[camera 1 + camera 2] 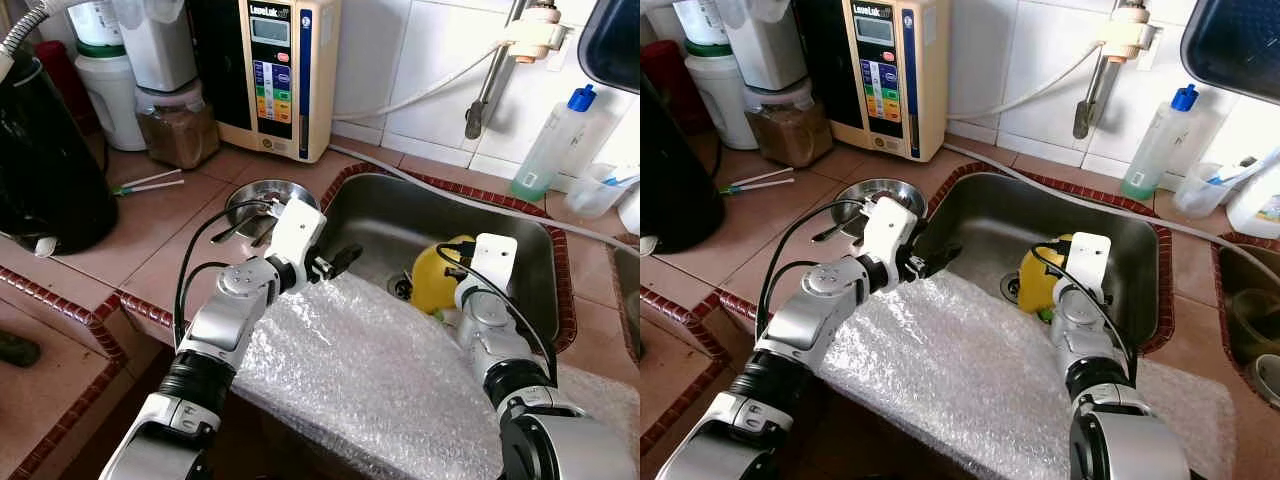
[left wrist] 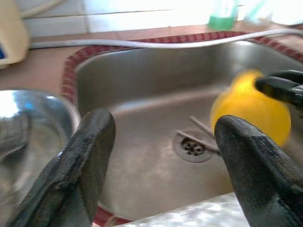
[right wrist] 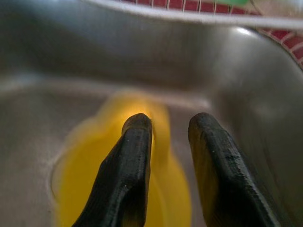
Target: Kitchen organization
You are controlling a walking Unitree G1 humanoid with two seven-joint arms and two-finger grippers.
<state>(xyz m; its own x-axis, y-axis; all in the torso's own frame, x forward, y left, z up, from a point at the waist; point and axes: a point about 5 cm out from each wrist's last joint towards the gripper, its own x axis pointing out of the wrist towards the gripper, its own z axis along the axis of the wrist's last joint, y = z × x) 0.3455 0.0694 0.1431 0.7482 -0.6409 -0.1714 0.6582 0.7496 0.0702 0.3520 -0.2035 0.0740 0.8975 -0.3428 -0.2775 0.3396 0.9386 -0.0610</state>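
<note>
A yellow cup (image 1: 432, 282) sits in the steel sink (image 1: 400, 215) beside the drain (image 2: 193, 148). My right gripper (image 3: 168, 122) reaches down into the sink, its two fingers narrowly apart and open around the cup's rim; the cup (image 3: 80, 189) looks blurred beneath them. My left gripper (image 1: 340, 262) hovers open and holding nothing at the sink's left rim, above the bubble wrap (image 1: 350, 370) draped over the front edge. A steel bowl (image 1: 262, 195) with utensils rests on the counter just left of that gripper.
Along the back of the tiled counter stand a water ionizer (image 1: 280, 75), a lidded jar (image 1: 180, 125) and white containers. A black kettle (image 1: 40, 160) is at far left. A green soap bottle (image 1: 550, 145) and a tap with hose (image 1: 490, 85) are behind the sink.
</note>
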